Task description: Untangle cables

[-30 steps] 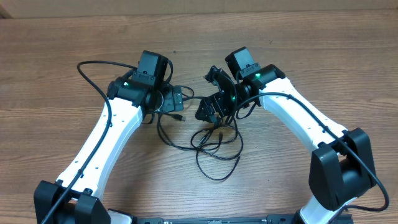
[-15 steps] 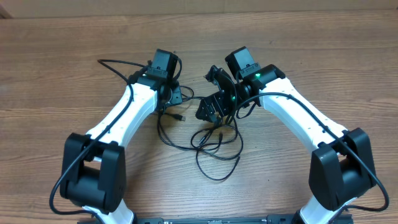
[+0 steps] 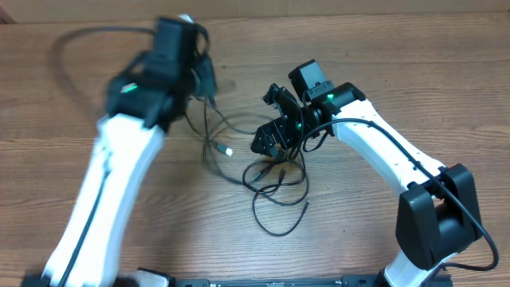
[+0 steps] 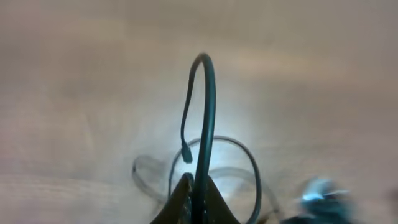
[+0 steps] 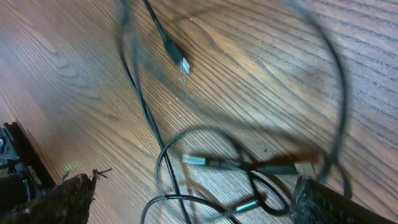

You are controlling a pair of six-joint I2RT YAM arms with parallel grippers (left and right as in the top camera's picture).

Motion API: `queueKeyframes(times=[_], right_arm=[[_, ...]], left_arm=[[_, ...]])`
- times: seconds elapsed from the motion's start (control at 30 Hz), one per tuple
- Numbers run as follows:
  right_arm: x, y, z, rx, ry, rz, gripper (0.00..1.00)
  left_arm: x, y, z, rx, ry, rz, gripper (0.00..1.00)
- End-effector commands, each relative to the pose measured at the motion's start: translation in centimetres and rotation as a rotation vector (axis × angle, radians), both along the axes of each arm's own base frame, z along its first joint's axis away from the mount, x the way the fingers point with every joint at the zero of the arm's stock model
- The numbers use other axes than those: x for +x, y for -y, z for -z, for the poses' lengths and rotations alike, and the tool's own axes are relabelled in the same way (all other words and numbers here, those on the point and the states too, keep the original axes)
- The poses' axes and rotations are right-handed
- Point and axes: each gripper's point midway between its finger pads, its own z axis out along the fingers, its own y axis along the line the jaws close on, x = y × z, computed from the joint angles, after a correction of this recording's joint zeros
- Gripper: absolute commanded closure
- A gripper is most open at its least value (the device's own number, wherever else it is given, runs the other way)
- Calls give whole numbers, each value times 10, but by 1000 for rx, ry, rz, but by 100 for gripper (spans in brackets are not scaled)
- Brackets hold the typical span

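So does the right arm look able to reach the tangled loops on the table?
Probably yes: the right tool stands open over the cables with nothing between; the left tool grips only one strand.

Table (image 3: 446, 64): brown wood-grain top, grain running left-right in overhead; blurry and washed out with glare in left wrist view.

A robotics lab is suggested. A white left arm (image 3: 111, 191) and right arm (image 3: 382, 151) are seen set at a wood-grain desk (image 3: 446, 64).
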Motion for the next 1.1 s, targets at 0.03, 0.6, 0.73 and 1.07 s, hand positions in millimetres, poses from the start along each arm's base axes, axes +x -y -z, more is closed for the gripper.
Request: queueKeyframes(times=[0.03,0.6,0.73,1.07], right_arm=[[1,1,3,0,-11,12,0],[4,-36,-56,245,102,-155,0],[10,-47,-99,302,248,-230,0],[-4,-101,-153,418,539,-421,0]], left_arm=[[-39,-25,-106,-3,263,-25,96],[-107,-47,-195,-52,526,-21,96],[-107,-46,-195,-53,524,-18,96],[-108,-33,-194,-94,514,46,96]])
